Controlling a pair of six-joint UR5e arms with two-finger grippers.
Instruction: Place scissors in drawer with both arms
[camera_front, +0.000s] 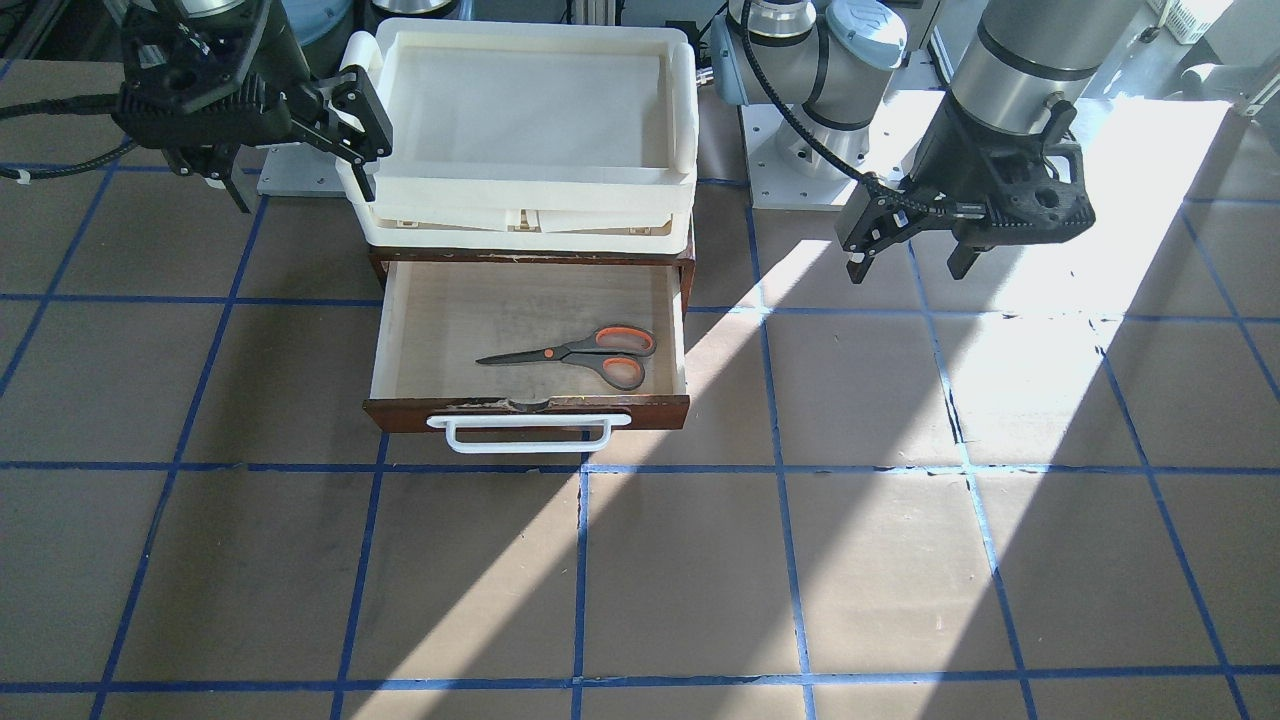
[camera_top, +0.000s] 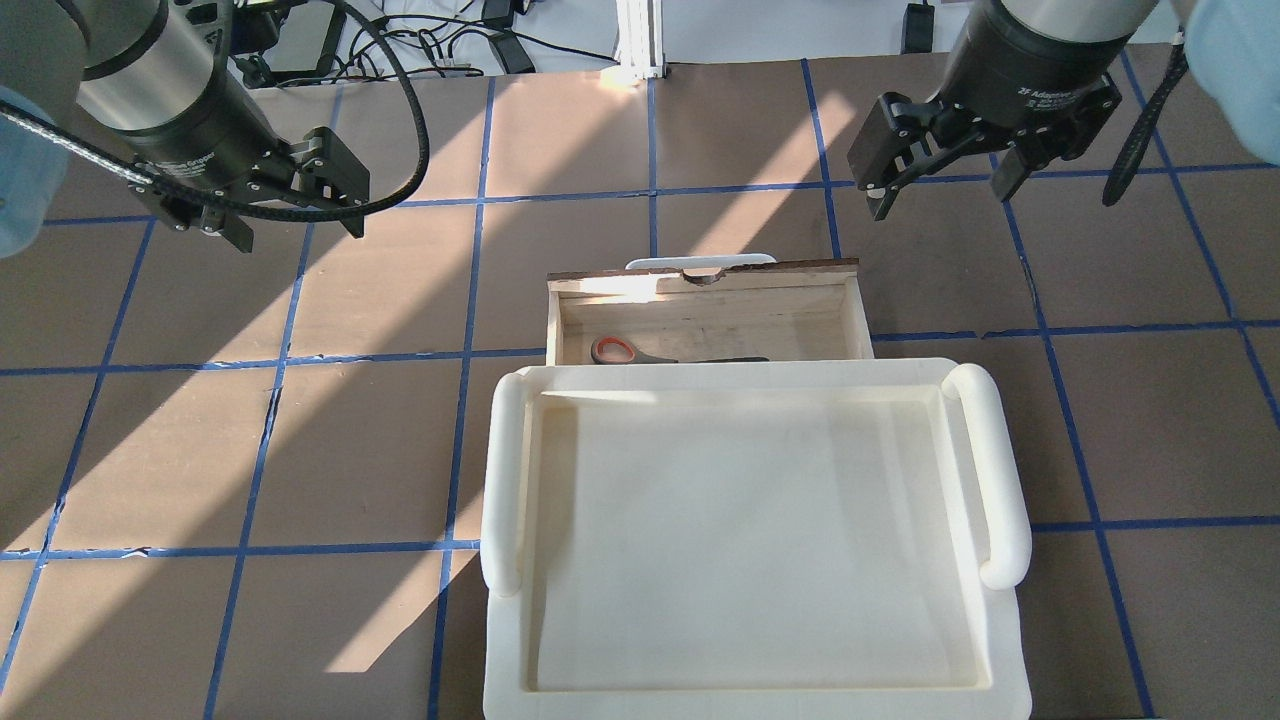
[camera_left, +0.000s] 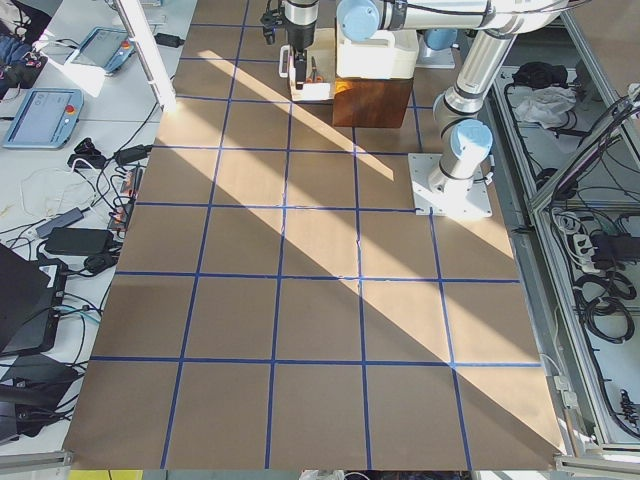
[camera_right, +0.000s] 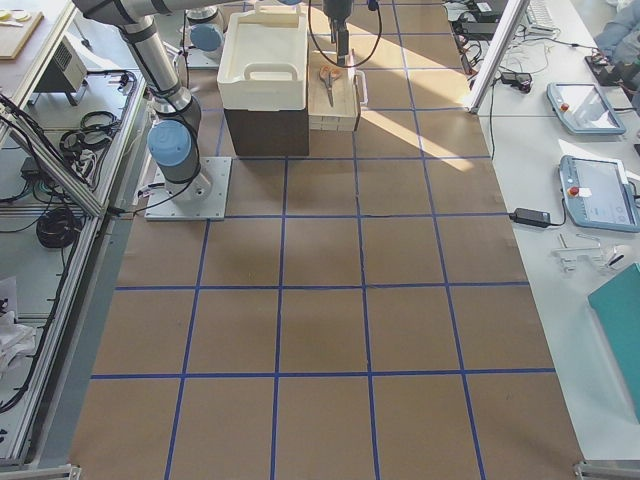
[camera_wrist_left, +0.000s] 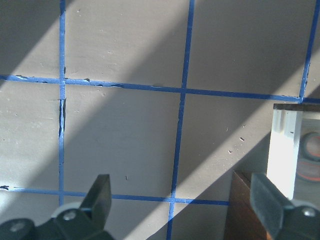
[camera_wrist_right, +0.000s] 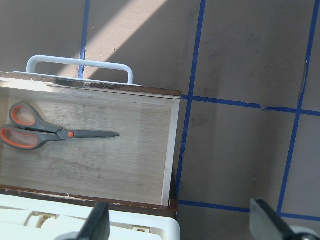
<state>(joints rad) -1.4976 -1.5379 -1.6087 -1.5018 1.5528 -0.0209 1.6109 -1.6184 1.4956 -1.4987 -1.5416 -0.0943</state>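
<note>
Closing move hinges on which gripper is nearer the drawer front

Scissors (camera_front: 580, 355) lie flat inside the open drawer (camera_front: 600, 410), long axis parallel to its front, grey-orange handles toward the robot's left. Both grippers hover spread and empty. Right gripper (camera_top: 940, 185) is just beside the drawer's front corner; left gripper (camera_top: 290, 215) is well apart. White bar handle (camera_wrist_right: 80, 61) faces away from the robot. Judgement: the right arm is better placed to push.
</note>
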